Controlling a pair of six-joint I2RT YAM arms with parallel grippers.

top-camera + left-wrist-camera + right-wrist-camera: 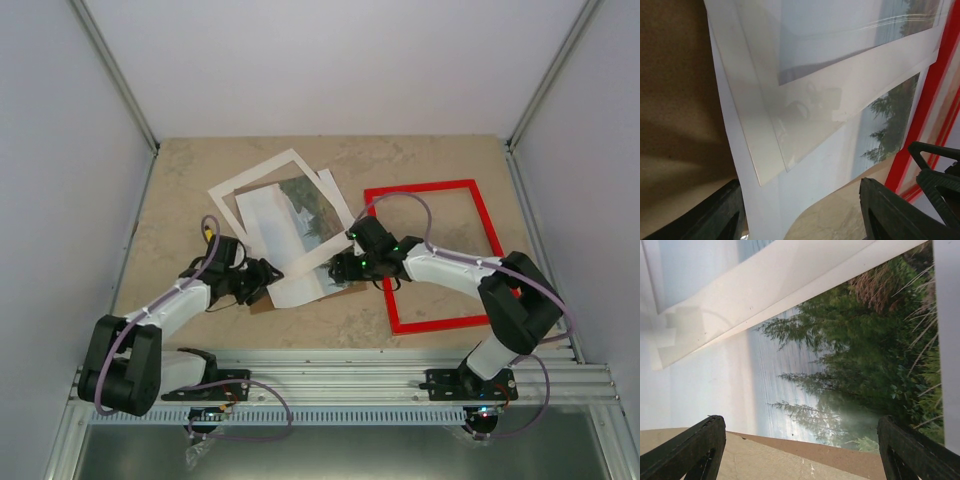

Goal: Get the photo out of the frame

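I've got the photo (290, 240) lying out on the worktop (200, 170), tucked partly under the white mat (255, 172) and resting on a brown board (815, 446). The red frame (420, 187) lies flat just to its right. The left gripper (268, 280) is open, its fingers straddling the photo's near corner. The right gripper (335, 268) is open too, hovering at the photo's near edge by the trees.

White mat (258, 172) covers photo (312, 208), frame (420, 187) aside
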